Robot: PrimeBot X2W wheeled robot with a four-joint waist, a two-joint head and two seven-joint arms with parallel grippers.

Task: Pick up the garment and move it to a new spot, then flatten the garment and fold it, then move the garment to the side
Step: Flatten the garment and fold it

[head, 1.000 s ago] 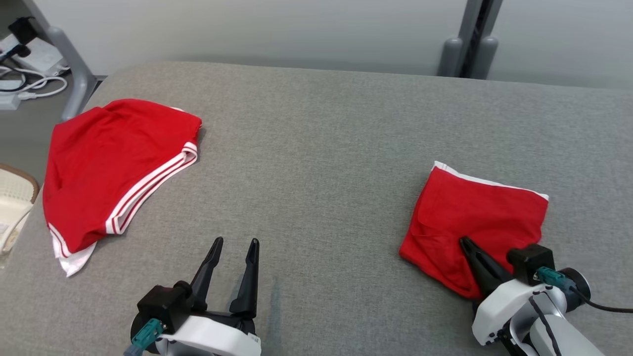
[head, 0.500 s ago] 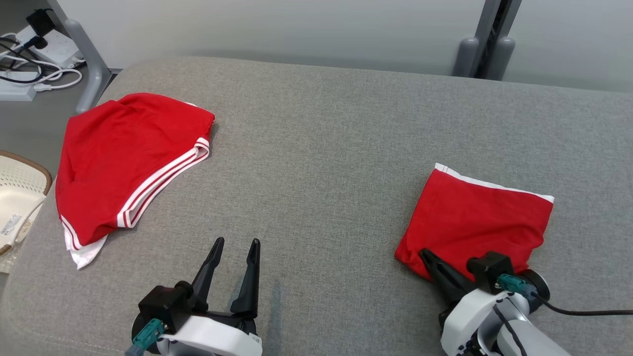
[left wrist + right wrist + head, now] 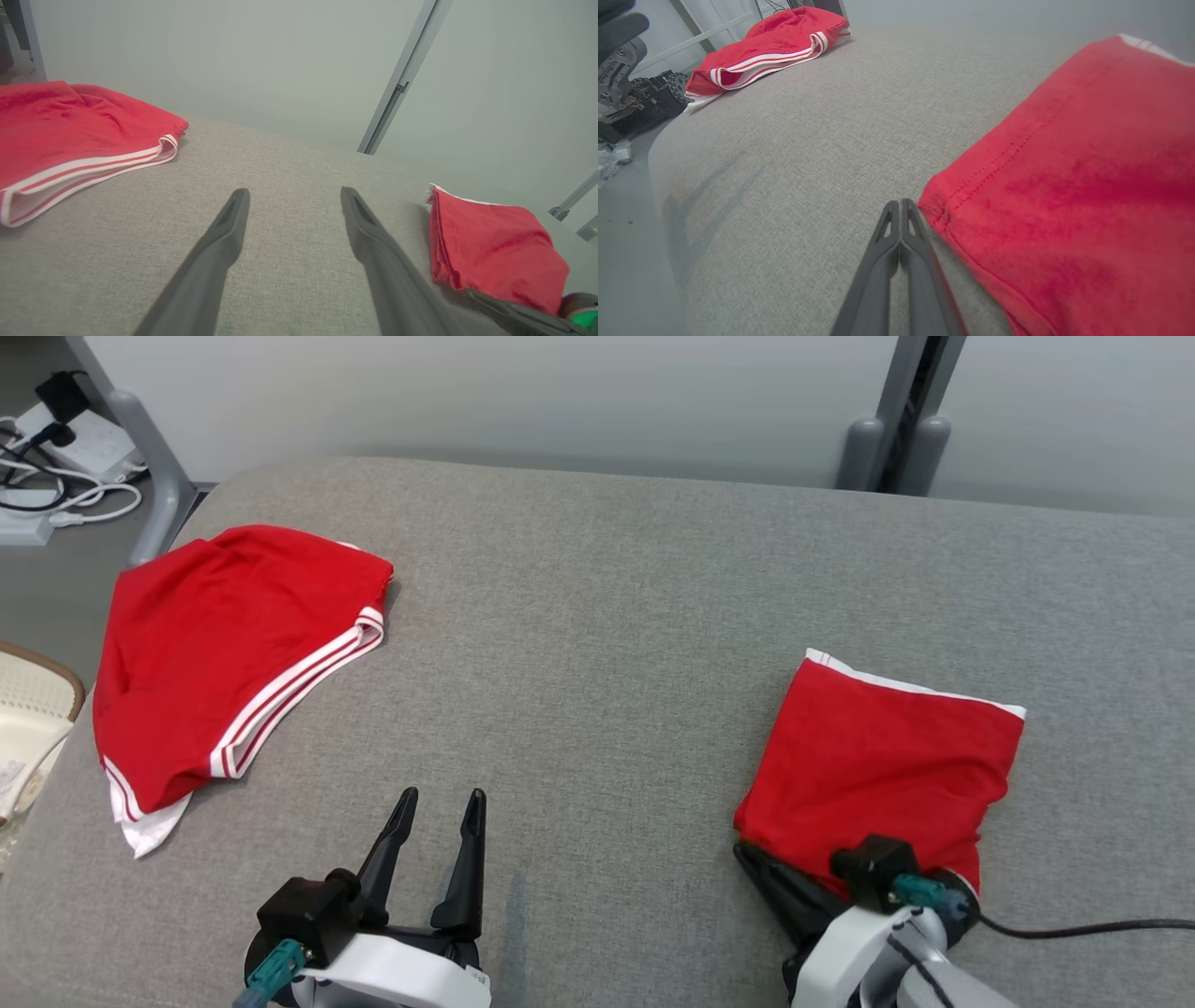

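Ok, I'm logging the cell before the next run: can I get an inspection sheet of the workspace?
Surface: grey fabric pad, faint dark streak near the front.
Job's things: folded red garment at right; striped red garment lying loose at left.
Clutter: nothing seen.
Tools: left tool open over bare pad; right tool shut, empty, beside the folded garment's near corner.
Cables: black cable off the right wrist; cords on the floor, far left.
Surroundings: pale wall, grey posts, pale basket at left.

- Head view, 5 o'clock: the right gripper [image 3: 747, 854] and its wrist cover the near edge of the folded garment [image 3: 878, 756].
- At 9 o'clock, the frame cuts off a pale basket [image 3: 33, 705].
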